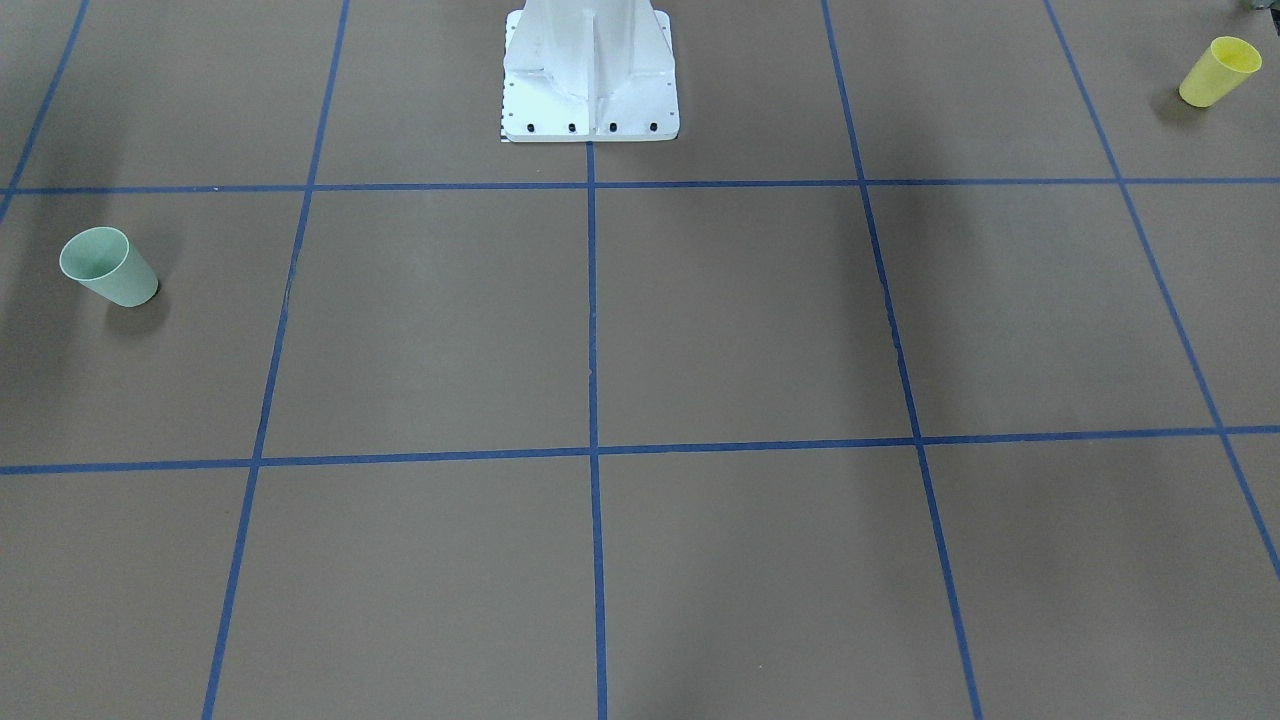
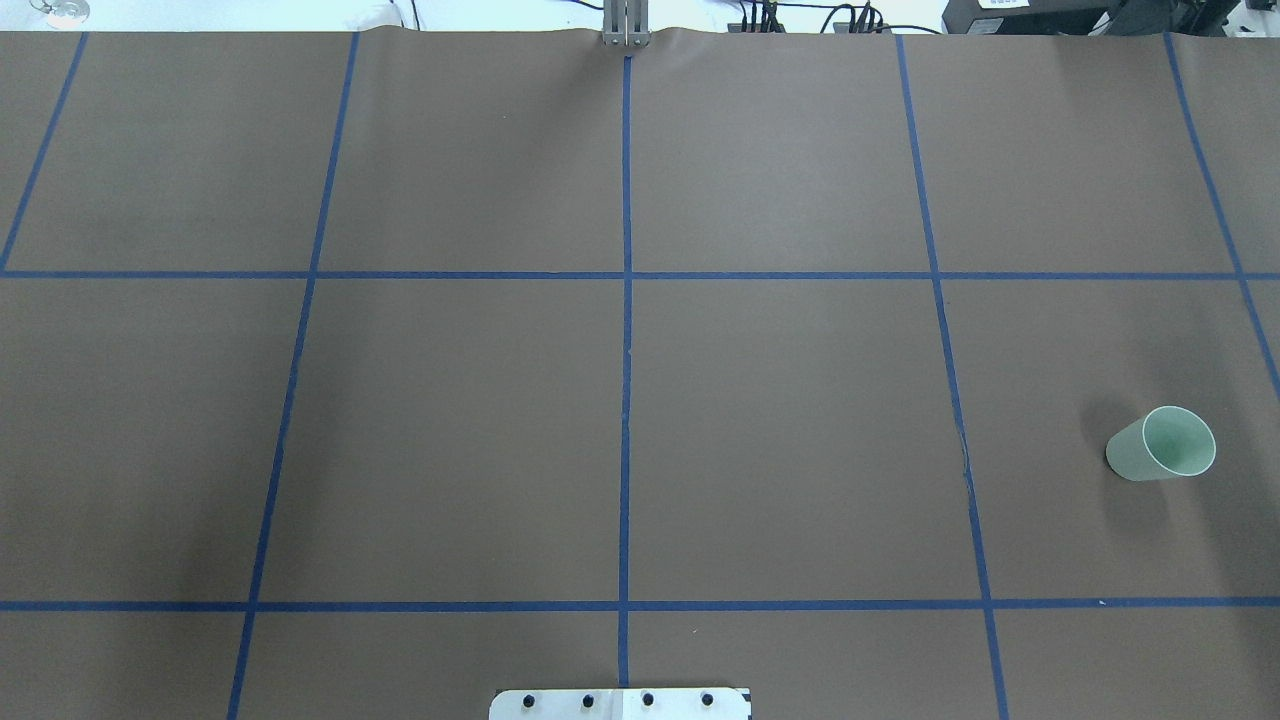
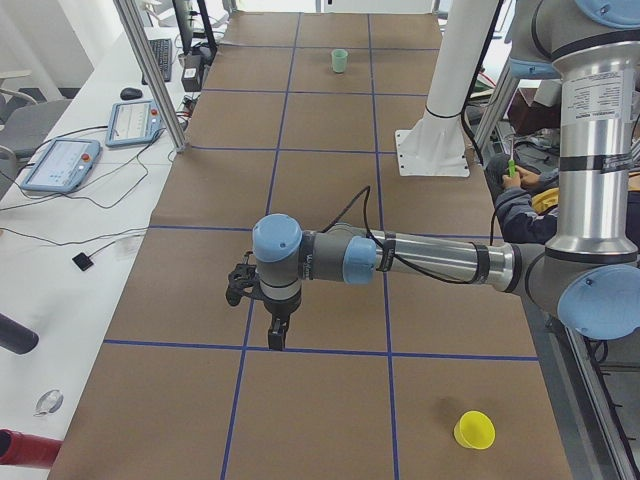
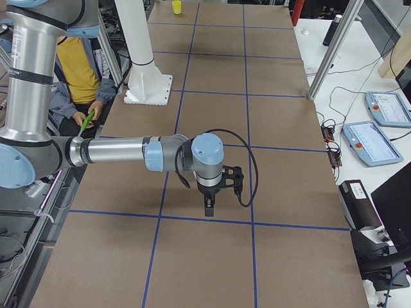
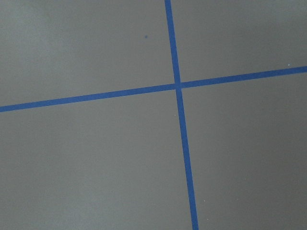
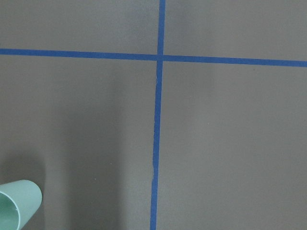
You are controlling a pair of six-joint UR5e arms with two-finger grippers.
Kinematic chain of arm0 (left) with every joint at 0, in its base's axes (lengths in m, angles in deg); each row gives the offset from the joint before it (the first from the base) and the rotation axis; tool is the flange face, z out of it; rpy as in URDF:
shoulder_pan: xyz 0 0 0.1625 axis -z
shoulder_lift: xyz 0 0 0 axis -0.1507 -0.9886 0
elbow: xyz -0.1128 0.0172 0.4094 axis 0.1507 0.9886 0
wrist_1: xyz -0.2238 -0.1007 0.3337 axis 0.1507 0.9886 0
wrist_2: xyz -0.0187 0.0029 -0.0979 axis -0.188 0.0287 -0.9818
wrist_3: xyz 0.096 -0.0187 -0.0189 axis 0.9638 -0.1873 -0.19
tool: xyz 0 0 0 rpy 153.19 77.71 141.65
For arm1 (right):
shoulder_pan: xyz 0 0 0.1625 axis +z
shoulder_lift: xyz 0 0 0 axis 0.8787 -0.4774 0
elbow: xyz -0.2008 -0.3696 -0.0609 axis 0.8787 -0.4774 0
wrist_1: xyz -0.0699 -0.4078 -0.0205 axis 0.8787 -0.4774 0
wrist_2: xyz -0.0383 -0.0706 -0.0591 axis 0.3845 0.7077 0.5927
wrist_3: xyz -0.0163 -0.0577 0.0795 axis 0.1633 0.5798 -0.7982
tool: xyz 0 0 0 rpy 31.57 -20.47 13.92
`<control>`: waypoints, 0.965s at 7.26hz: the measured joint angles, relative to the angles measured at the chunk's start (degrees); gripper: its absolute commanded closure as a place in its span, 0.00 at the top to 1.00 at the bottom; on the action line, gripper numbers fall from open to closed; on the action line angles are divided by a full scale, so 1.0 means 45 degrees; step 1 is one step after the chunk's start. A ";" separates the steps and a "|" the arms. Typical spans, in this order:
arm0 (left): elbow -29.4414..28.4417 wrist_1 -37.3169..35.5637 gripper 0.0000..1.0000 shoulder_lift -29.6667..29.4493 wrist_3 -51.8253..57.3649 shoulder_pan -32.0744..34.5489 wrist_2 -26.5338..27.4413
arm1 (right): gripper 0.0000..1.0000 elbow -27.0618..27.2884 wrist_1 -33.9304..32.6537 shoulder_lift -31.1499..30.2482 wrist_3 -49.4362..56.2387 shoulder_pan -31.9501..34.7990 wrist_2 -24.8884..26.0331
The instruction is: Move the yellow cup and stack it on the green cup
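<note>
In the front-facing view, the yellow cup (image 1: 1218,70) is seen upright on the bench (image 1: 700,320) at 2 o'clock, and the green cup (image 1: 108,267) at 9 o'clock, well apart. The left pincer (image 3: 275,338) and right pincer (image 4: 209,209) are pointed down over blue tape (image 3: 320,351); how wide either stands cannot be told.

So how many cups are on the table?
2. The yellow cup sits near the end of the table on the robot's left; the green cup sits near the opposite end, on its right. I see no others.
</note>
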 measured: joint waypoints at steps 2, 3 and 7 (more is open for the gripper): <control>0.0009 0.0013 1.00 0.0022 0.0000 -0.0065 0.0019 | 1.00 -0.0014 0.0000 -0.0011 -0.0009 0.0000 -0.0017; 0.0030 0.0017 1.00 0.0022 0.0000 -0.0092 0.0021 | 1.00 -0.0014 0.0000 -0.0012 -0.0010 0.0000 -0.0025; 0.0684 0.0472 1.00 -0.0236 -0.0141 -0.0122 0.0042 | 1.00 -0.0126 0.0138 -0.0019 -0.0011 0.0000 -0.0023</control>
